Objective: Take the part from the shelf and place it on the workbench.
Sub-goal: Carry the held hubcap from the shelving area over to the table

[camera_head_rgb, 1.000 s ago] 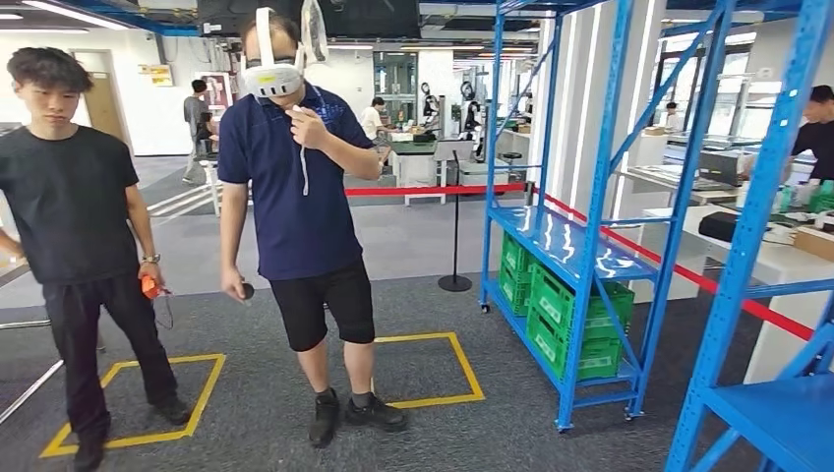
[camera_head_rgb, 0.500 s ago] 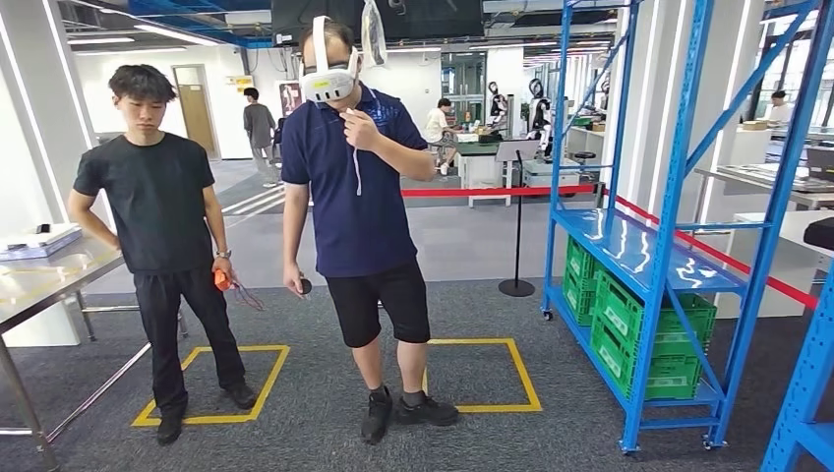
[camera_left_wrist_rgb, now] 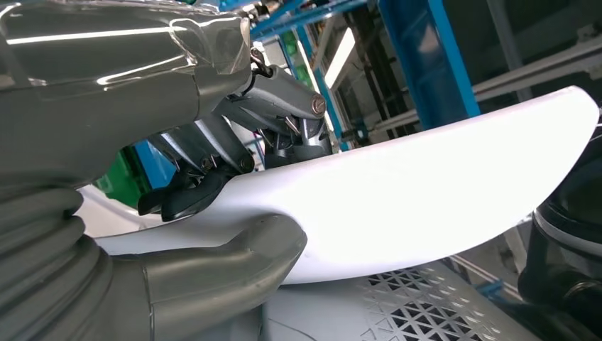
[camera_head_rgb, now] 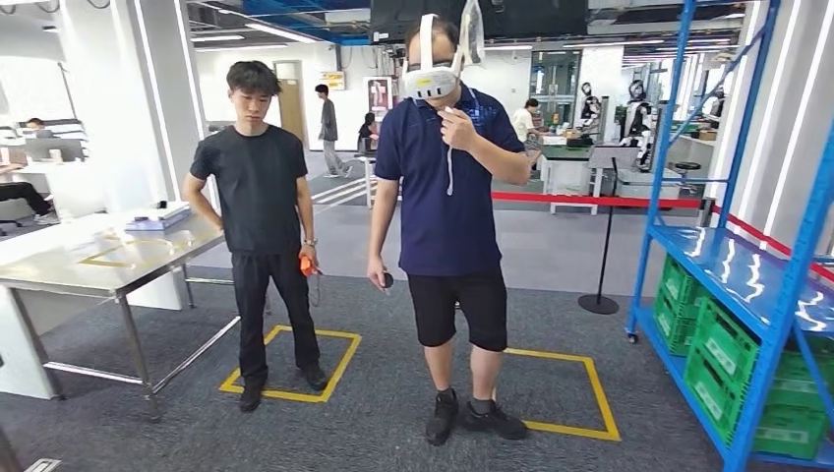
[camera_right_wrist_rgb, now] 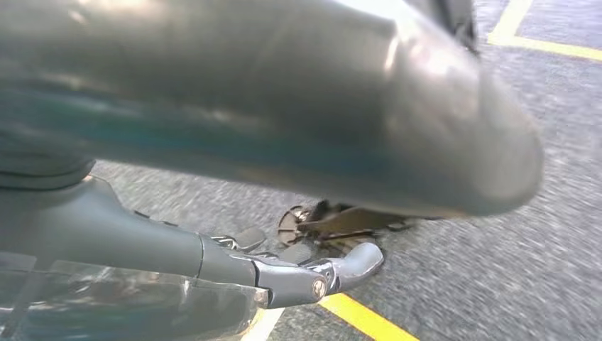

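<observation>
the white part [camera_left_wrist_rgb: 426, 192] sits in the left hand [camera_left_wrist_rgb: 213, 177], clamped between its thick thumb and the dark fingers [camera_left_wrist_rgb: 186, 197] on top. the right hand [camera_right_wrist_rgb: 305, 273] is curled in, gripping nothing, above grey carpet [camera_right_wrist_rgb: 497, 270]. ahead are a steel workbench [camera_head_rgb: 69, 275], two people, a blue shelf [camera_head_rgb: 777, 295].
</observation>
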### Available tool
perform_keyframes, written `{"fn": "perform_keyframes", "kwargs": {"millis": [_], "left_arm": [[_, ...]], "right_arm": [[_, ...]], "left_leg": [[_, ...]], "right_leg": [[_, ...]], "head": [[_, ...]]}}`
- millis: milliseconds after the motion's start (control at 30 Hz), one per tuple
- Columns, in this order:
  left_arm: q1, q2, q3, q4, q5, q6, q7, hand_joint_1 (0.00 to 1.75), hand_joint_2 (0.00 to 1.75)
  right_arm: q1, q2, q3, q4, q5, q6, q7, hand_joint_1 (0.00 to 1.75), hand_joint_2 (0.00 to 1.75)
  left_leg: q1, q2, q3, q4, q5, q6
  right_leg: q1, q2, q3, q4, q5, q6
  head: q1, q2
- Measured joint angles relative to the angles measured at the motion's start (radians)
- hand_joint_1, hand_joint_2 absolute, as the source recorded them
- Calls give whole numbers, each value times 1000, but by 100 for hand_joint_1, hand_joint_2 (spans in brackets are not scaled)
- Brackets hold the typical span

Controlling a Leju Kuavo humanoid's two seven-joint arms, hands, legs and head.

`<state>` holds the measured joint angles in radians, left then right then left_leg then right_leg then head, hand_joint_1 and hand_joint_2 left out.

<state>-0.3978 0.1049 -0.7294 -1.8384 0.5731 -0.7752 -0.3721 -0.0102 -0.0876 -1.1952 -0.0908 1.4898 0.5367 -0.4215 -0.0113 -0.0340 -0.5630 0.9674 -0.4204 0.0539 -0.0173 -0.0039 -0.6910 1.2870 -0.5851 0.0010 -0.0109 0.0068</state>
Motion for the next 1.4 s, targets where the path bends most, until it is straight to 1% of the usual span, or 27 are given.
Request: {"fn": "perform_keyframes", "kwargs": {"millis": [33, 67, 133, 167, 233, 300, 367, 433, 500, 533, 567, 600, 667, 733, 800, 833, 867, 933, 1000, 1033, 1067, 1133, 1167, 1233, 1300, 1333, 1400], "left_arm": [[0, 0, -1, 1, 0, 0, 0, 175, 175], [1, 0, -1, 1, 0, 0, 0, 175, 175], [0, 0, -2, 1, 0, 0, 0, 175, 175], [0, -1, -2, 1, 0, 0, 2, 175, 175], [0, -1, -2, 1, 1, 0, 4, 175, 175], [0, 0, -2, 0, 2, 0, 6, 175, 175], [-1, 1, -1, 0, 3, 0, 6, 175, 175], [-2, 0, 0, 0, 3, 0, 8, 175, 175], [-1, 0, 0, 0, 3, 2, 12, 175, 175], [0, 0, 0, 0, 3, 3, 14, 175, 175], [0, 0, 0, 0, 3, 4, 16, 175, 175], [0, 0, 1, -1, 3, 4, 16, 175, 175], [-2, 0, 2, -4, 3, 4, 17, 175, 175], [-3, -1, 2, -7, 4, 4, 16, 175, 175], [-2, -1, 3, -8, 5, 3, 14, 175, 175], [-1, 0, 3, -9, 5, 2, 12, 175, 175], [-2, -1, 3, -9, 6, 1, 11, 175, 175], [-1, -5, 3, -9, 6, -2, 10, 175, 175], [3, -8, 2, -8, 6, -2, 9, 175, 175], [5, -9, 2, -7, 6, -2, 9, 175, 175], [5, -9, 2, -7, 6, -2, 9, 175, 175], [7, -9, 2, -7, 6, -3, 9, 175, 175], [7, -9, 2, -7, 6, -3, 10, 175, 175], [8, -9, 3, -8, 5, -5, 10, 175, 175], [10, -9, 4, -8, 5, -6, 11, 175, 175], [11, -8, 5, -8, 6, -6, 11, 175, 175], [10, -7, 6, -8, 6, -7, 11, 175, 175]], "right_arm": [[1, -1, 0, 0, 0, 0, 0, 0, 0], [1, -1, 0, 0, 0, 0, 0, 0, 0], [-1, 0, 0, 1, 0, -1, 0, 0, 0], [-1, 0, 0, 2, 0, -2, -1, 0, 0], [-5, 0, 0, 4, 1, -6, -3, 0, 0], [-8, -2, 0, 4, 2, -8, -5, 0, 0], [-8, -2, 1, 5, 2, -8, -6, 0, 0], [-5, -2, 1, 5, 4, -8, -7, 0, 0], [-2, -2, 2, 5, 8, -8, -7, 0, 0], [-3, -2, 4, 5, 10, -8, -7, 0, 0], [-3, -2, 4, 5, 11, -8, -6, 0, 0], [-5, -1, 5, 5, 11, -8, -6, 0, 0], [-6, 2, 6, 5, 12, -8, -7, 0, 0], [-7, 6, 6, 5, 11, -7, -10, 0, 0], [-8, 6, 6, 5, 12, -7, -13, 0, 0], [-8, 5, 6, 6, 12, -7, -14, 0, 0], [-9, 4, 6, 6, 12, -7, -15, 0, 0], [-6, -1, 6, 6, 12, -7, -15, 0, 0], [-1, -7, 6, 6, 12, -7, -14, 0, 0], [1, -9, 6, 6, 12, -7, -13, 0, 0], [1, -10, 6, 6, 12, -7, -12, 0, 0], [1, -10, 6, 7, 12, -8, -12, 0, 0], [1, -8, 6, 8, 12, -8, -12, 0, 0], [-1, -7, 6, 10, 12, -9, -11, 0, 0], [-4, -8, 6, 11, 12, -9, -11, 0, 0], [-5, -8, 6, 11, 12, -9, -11, 0, 0], [-4, -8, 6, 11, 12, -9, -11, 0, 0]], "left_leg": [[3, -17, 0, 2, -1, -3], [8, -34, 0, 6, -4, -8], [17, -64, -5, 27, -16, -28], [19, -76, -12, 41, -24, -39], [22, -94, -27, 59, -34, -54], [27, -96, -33, 63, -35, -60], [28, -45, -53, 104, -56, -66], [26, 17, -114, 223, -111, -68], [25, 30, -179, 343, -151, -67], [24, 31, -189, 357, -147, -63], [20, 34, -178, 330, -124, -56], [13, 45, -146, 268, -90, -45], [-11, 103, -74, 134, -42, -18], [-28, 140, -47, 77, -36, -2], [-26, 114, -38, 57, -29, 5], [-22, 98, -27, 39, -20, 8], [-17, 82, -15, 22, -10, 12], [-9, 51, -3, 3, 3, 12], [-5, 17, -6, 4, 5, 10], [-3, 0, -7, 6, 4, 6], [2, -18, -7, 10, 2, 1], [14, -48, -11, 30, -9, -19], [17, -61, -17, 45, -18, -30], [21, -81, -31, 67, -29, -46], [25, -96, -39, 70, -30, -51], [27, -91, -42, 74, -32, -52], [27, -41, -72, 134, -62, -57]], "right_leg": [[-6, 2, -7, 3, 8, 11], [-14, 4, 5, -34, 32, 26], [-33, 31, 61, -164, 91, 58], [-38, 45, 82, -210, 109, 61], [-38, 61, 92, -233, 114, 48], [-34, 42, 93, -233, 115, 28], [-30, 23, 97, -235, 114, 15], [-22, 0, 101, -236, 110, 4], [-11, -26, 101, -236, 106, -2], [-6, -39, 102, -236, 104, -5], [-2, -52, 105, -236, 102, -8], [2, -64, 109, -236, 99, -10], [7, -85, 118, -238, 94, -12], [6, -108, 123, -242, 91, -9], [5, -132, 129, -249, 89, -4], [6, -121, 131, -247, 87, -1], [7, -96, 126, -232, 78, -1], [4, -25, 83, -141, 40, -2], [-1, 0, 19, -27, 2, 3], [-5, 2, 3, -6, 2, 11], [-10, 3, 7, -24, 19, 23], [-24, 21, 59, -141, 77, 53], [-30, 38, 85, -195, 96, 61], [-33, 62, 104, -231, 102, 51], [-28, 52, 104, -228, 100, 29], [-27, 43, 106, -229, 99, 23], [-24, 24, 111, -230, 97, 12]], "head": [[0, 0], [1, 0], [2, 0], [3, 0], [4, 0], [1, 0], [-3, 0], [-7, 0], [-8, 0], [-8, 0], [-8, 0], [-8, 0], [-7, 0], [-7, 0], [-9, 0], [-8, 0], [-9, 0], [-5, 0], [-1, 0], [-1, 0], [-1, 0], [1, 0], [2, 0], [3, 0], [0, 0], [-1, 0], [-5, 0]]}}
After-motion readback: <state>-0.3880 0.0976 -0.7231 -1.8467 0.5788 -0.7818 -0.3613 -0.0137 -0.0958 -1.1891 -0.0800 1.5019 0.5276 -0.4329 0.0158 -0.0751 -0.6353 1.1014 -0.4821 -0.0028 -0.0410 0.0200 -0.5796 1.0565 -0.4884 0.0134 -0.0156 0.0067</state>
